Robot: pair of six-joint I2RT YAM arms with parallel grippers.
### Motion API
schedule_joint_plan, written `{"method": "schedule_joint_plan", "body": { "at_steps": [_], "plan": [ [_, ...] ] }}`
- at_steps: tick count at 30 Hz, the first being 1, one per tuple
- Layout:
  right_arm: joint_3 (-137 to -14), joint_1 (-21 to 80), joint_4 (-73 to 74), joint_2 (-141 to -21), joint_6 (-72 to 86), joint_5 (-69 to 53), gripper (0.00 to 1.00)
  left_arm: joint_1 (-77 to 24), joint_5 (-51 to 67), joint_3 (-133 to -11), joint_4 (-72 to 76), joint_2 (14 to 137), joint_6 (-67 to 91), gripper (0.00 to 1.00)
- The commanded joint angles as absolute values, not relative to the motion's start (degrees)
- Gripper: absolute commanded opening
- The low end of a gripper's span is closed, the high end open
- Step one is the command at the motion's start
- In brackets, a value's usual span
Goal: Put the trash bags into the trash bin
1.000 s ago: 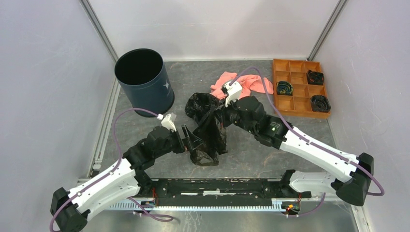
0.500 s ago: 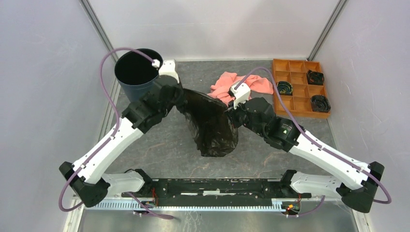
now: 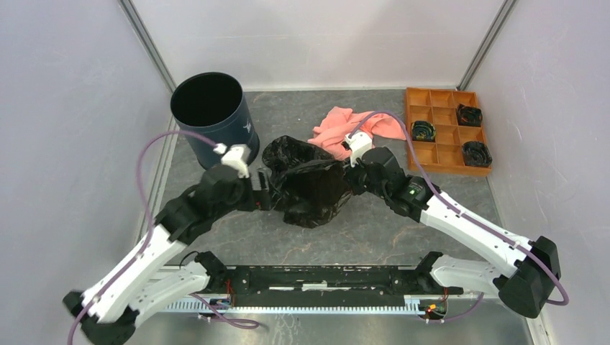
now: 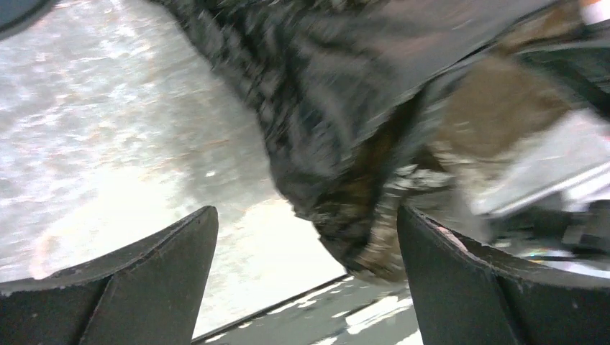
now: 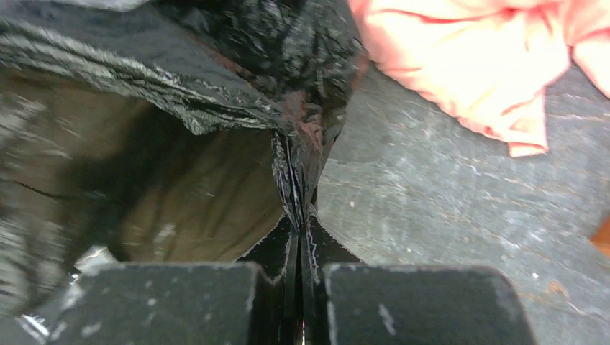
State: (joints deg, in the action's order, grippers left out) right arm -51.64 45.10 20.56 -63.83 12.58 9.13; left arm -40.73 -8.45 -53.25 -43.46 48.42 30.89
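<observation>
The bag [image 3: 306, 188] sits bunched at the middle of the table [image 3: 360, 237], between the two grippers and apart from the bin [image 3: 219, 140], which stands upright at the far left with its mouth open upward. The right gripper [image 3: 354, 175] is at the bag's right edge, its fingers pressed together on a gathered fold of the black plastic. In the right wrist view that fold runs straight down into the closed jaws. The rest of the bag spreads off to the left of them, with a hollow showing under the stretched sheet. The left gripper [image 3: 263, 192] is at the bag's left edge with its fingers [image 4: 144, 280] spread wide and nothing pinched between them. In the left wrist view a drooping lobe of the bag hangs ahead of the gap, nearer the right-hand finger. That view is blurred, so whether the plastic touches a finger cannot be told. The cloth [image 3: 349, 123] lies just beyond the bag, near the right gripper. The tray [image 3: 440, 153] sits at the far right, well apart from the bag.
</observation>
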Motion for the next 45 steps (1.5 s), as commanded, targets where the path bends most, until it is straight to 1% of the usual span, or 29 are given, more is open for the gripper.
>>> {"method": "schedule_joint_plan", "body": {
  "at_steps": [1,4,5,9,15,17,18,20,24,26,28,31,33,35,37,39,42,45],
  "plan": [
    [-52.36,45.23,14.92,-63.79,13.73,3.02,0.00,-40.61,-0.62,-48.38,-35.70,34.77,47.48,1.00],
    [-52.72,45.22,14.32,-64.07,14.72,1.01,0.00,-40.61,5.75,-40.80,-26.19,31.63,52.52,1.00],
    [-52.76,45.26,14.01,-64.02,15.10,0.19,0.00,-40.61,5.57,-39.88,-25.50,32.23,52.89,1.00],
    [-53.69,45.27,12.94,-63.43,16.80,-4.59,0.00,-40.61,7.07,-39.39,-22.54,37.75,52.25,1.00],
    [-56.42,45.22,13.66,-63.02,16.84,-5.21,0.00,-41.32,20.81,-36.60,-6.00,47.06,52.55,1.00],
    [-58.11,45.24,14.52,-63.00,16.32,-4.39,0.00,-43.69,21.20,-36.96,-4.36,48.97,51.86,1.00],
    [-58.91,45.27,15.07,-63.06,16.07,-3.81,0.01,-45.82,19.55,-37.49,-4.54,49.40,50.80,1.00],
    [-61.27,45.24,16.40,-63.33,15.35,-1.94,0.00,-51.14,12.38,-39.26,-7.18,49.92,48.96,1.00],
    [-63.44,45.23,17.51,-63.26,14.70,1.47,0.00,-64.01,-8.04,-42.87,-13.04,53.10,47.51,1.00],
    [-63.83,45.33,17.61,-62.86,14.70,1.60,0.01,-67.58,-12.93,-43.43,-13.19,56.22,48.05,1.00],
    [-63.95,45.22,18.07,-62.27,14.58,1.47,0.00,-67.79,-18.24,-44.25,-15.58,59.93,49.59,1.00],
    [-62.33,45.31,18.70,-60.21,13.84,1.48,0.01,-64.90,-26.95,-46.45,-22.41,64.38,51.01,0.85],
    [-59.87,45.28,18.98,-58.10,13.38,1.61,0.00,-59.79,-25.72,-46.38,-21.29,64.68,48.46,0.74],
    [-56.75,45.25,19.90,-56.03,12.51,2.23,0.00,-52.39,-20.80,-46.97,-20.16,64.89,44.51,0.67],
    [-53.71,45.26,21.11,-54.23,11.98,3.39,0.00,-46.30,-18.37,-49.42,-19.70,66.04,39.77,0.61],
    [-50.62,45.26,20.35,-52.24,11.79,2.27,0.00,-42.72,-17.57,-53.73,-20.04,68.31,35.26,0.52],
    [-48.98,45.31,17.70,-49.95,11.06,0.25,0.00,-41.75,-14.11,-62.52,-19.94,72.31,29.05,0.42],
    [-52.88,45.30,17.01,-50.79,9.58,3.11,0.00,-41.75,-10.14,-71.61,-20.09,75.03,24.15,0.39]
  ]
}}
